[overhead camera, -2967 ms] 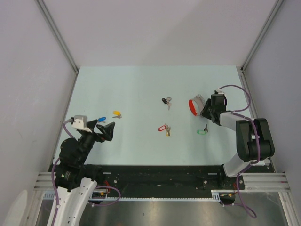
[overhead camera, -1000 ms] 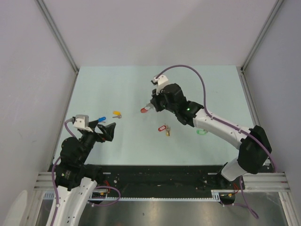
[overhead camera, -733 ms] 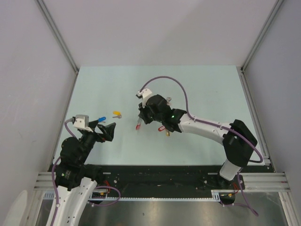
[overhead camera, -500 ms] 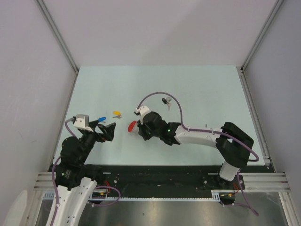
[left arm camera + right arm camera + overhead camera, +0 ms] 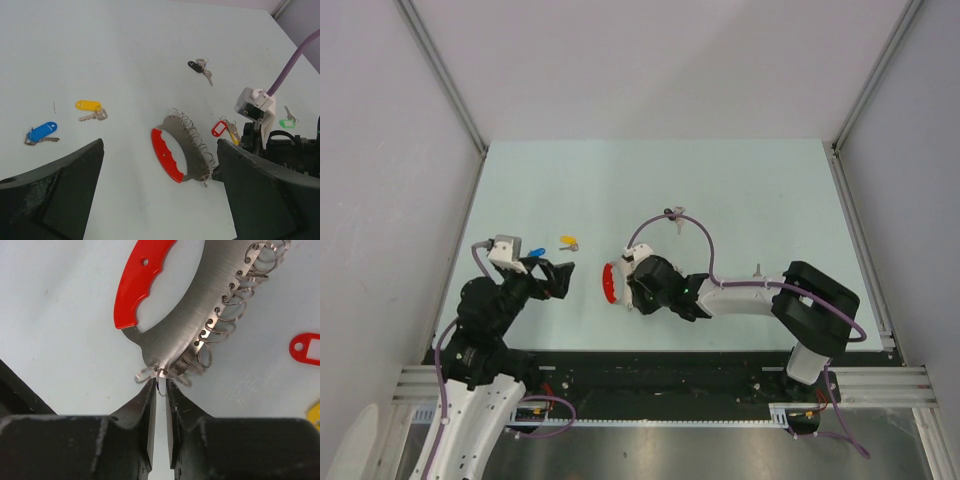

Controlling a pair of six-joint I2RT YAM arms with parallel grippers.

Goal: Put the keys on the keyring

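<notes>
The right gripper [image 5: 160,390] pinches the keyring [image 5: 175,335] by its end loop. The left gripper [image 5: 552,278] hangs spread wide, holding nothing.

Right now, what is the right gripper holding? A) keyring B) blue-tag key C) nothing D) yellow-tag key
A: in the right wrist view the right gripper is pinched shut on the end of the keyring.

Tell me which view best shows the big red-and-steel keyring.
Right wrist: the red-handled steel keyring fills the frame, right gripper pinching its lower end. Left wrist shows it whole but smaller; top external, its red side and part of the steel.
</notes>
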